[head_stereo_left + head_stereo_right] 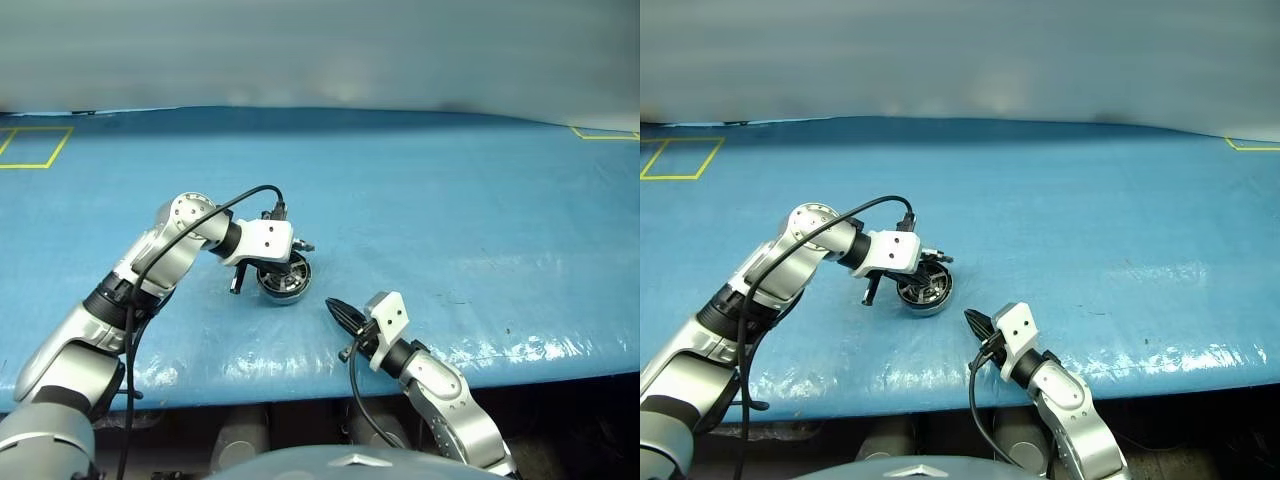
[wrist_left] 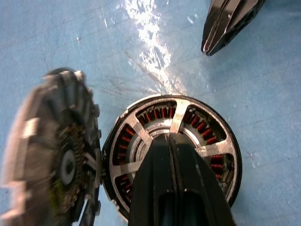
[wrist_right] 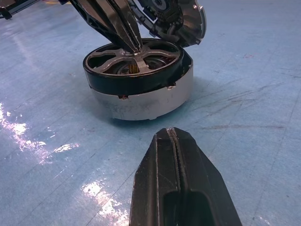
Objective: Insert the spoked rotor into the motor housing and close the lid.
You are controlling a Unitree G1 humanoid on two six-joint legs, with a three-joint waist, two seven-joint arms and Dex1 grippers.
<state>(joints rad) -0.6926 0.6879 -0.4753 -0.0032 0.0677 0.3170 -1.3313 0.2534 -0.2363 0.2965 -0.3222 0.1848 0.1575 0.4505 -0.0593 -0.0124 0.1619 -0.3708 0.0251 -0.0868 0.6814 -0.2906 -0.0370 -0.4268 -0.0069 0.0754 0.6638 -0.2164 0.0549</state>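
The grey motor housing (image 3: 141, 101) stands on the blue table. The spoked rotor (image 2: 136, 129) sits in its mouth, its dark rim (image 3: 136, 77) standing a little proud of the housing wall, and copper-red windings show between the spokes. The lid (image 2: 51, 155) stands open and upright at the housing's edge, its dark patterned face turned toward the rotor. My left gripper (image 2: 169, 136) is shut and points down, with its tips on the rotor's centre hub. My right gripper (image 1: 335, 305) is shut and holds nothing. It hovers level, a short way in front of the housing.
The blue table (image 1: 450, 200) stretches wide around the housing, with its front edge just behind my right wrist. Yellow tape squares (image 1: 35, 148) mark the far left and far right corners. A black cable (image 1: 200, 225) loops over my left forearm.
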